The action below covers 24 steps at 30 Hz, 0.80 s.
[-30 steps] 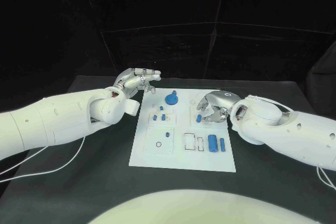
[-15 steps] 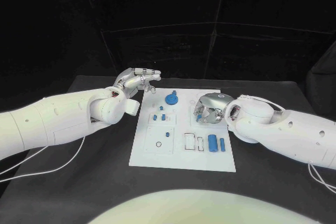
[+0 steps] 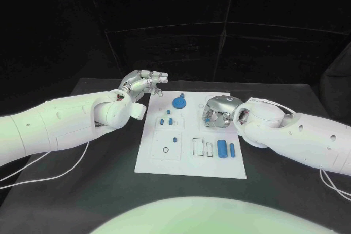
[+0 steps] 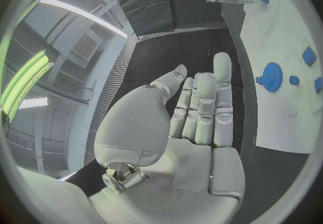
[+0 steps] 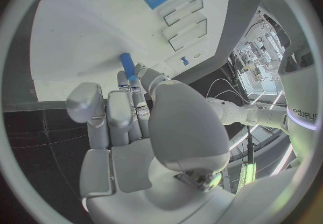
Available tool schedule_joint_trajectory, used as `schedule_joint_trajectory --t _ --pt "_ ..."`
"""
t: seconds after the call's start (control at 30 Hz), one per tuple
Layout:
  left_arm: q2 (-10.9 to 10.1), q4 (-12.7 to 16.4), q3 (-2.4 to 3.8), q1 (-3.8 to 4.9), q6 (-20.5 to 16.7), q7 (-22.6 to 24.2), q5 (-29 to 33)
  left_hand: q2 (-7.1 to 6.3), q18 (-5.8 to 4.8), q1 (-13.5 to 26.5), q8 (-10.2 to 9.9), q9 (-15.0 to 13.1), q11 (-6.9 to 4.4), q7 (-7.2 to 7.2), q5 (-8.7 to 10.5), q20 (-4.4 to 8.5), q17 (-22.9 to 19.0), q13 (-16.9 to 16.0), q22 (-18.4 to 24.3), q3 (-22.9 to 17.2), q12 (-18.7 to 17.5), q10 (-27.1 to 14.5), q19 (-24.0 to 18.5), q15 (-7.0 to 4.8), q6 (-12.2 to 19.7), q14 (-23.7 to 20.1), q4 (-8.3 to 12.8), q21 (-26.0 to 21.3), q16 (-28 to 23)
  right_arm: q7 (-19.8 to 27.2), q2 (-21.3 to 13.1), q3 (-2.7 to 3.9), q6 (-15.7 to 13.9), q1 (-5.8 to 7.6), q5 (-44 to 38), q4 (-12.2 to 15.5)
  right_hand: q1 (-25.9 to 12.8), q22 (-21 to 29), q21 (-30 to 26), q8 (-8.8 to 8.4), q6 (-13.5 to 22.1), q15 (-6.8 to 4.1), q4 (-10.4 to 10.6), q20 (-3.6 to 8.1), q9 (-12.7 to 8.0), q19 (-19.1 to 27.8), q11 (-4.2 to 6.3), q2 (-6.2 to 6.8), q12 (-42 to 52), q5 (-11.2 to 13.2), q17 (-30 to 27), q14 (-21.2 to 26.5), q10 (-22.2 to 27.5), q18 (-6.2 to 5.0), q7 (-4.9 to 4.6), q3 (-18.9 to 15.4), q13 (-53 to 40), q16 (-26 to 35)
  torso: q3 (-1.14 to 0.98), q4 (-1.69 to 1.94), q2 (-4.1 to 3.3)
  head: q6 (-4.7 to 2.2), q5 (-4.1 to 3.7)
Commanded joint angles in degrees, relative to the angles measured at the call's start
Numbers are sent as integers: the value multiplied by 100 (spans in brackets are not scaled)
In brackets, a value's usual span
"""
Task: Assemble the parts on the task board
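Right hand (image 3: 217, 113) hides most of its pinched blue peg (image 5: 127, 65).

A black table (image 3: 292, 99) is seen, and the white task board (image 3: 191, 163) is laid flat on its middle. White cables (image 3: 51, 178) are trailed across the dark surface to the left of the task board, and a further white cable (image 3: 335, 186) is draped on the table to the right of the task board, near the table's edge. On the task board itself, small blue parts are set: a blue gear (image 3: 180, 102) at its far end and a blue cylinder (image 3: 221, 148) toward its near right corner, beside outlined rectangular recesses.
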State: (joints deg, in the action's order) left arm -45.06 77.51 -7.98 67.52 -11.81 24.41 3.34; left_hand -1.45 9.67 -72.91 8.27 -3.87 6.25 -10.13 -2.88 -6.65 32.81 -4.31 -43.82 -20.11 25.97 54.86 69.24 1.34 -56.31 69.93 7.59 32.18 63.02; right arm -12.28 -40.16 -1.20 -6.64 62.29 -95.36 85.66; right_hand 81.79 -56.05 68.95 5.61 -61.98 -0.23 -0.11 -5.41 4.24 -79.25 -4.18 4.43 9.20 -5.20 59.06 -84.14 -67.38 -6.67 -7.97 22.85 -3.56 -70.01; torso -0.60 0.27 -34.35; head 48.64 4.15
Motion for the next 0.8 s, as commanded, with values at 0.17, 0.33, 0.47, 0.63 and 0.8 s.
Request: schedule_joint_trajectory --t 0.17,0.33,0.47,0.63,0.8 --pt "-6 8 5 11 70 26 12 -4 75 -58 23 -9 1 -12 5 -27 -5 6 5 6 27 -43 -11 0 4 -59 30 -31 -35 -113 10 -7 54 -4 -309 -2 13 -11 42 -41 -35 -40 -33 8 -17 -18 4 24 -81 30 -1 -131 -57 34 -9 111 -5 -32 3 -4 9 2 11" --pt "-20 21 5 12 86 13 12 -10 75 -70 27 -8 2 -14 6 -27 -16 6 9 8 35 -52 -15 0 9 -69 44 -34 -36 -89 -9 -7 -174 -13 -362 77 57 -88 93 -46 -62 -47 -92 12 -17 -38 6 37 -90 21 45 -135 -127 45 -27 208 -18 -71 3 -12 13 -1 23" --pt "-28 23 5 12 89 10 12 -10 75 -70 27 -8 2 -14 6 -27 -16 6 9 8 35 -52 -15 0 9 -69 44 -34 -36 16 -79 -6 -586 -16 -370 242 163 -298 237 -33 -128 -75 -211 34 -13 -107 38 26 -21 70 130 -151 -356 79 -34 349 -63 -147 -1 -20 15 -16 30" --pt "-37 28 5 12 86 8 12 -14 75 -77 30 -8 3 -15 6 -27 -23 6 11 9 39 -57 -16 0 11 -73 52 -35 -37 95 -235 -3 -918 -15 -313 500 177 -343 275 -40 -152 -87 -262 48 -16 -119 46 28 -11 140 154 -152 -452 87 -40 423 -83 -176 17 -3 21 -58 -2" --pt "-48 32 5 13 81 10 12 -14 75 -77 30 -8 3 -15 6 -27 -23 6 11 9 39 -57 -16 0 11 -73 52 -35 -37 127 -397 5 -1183 -9 -253 736 174 -373 296 -44 -156 -89 -277 51 -17 -127 46 41 -16 151 181 -155 -468 92 -44 438 -87 -198 7 -7 14 -76 -11"
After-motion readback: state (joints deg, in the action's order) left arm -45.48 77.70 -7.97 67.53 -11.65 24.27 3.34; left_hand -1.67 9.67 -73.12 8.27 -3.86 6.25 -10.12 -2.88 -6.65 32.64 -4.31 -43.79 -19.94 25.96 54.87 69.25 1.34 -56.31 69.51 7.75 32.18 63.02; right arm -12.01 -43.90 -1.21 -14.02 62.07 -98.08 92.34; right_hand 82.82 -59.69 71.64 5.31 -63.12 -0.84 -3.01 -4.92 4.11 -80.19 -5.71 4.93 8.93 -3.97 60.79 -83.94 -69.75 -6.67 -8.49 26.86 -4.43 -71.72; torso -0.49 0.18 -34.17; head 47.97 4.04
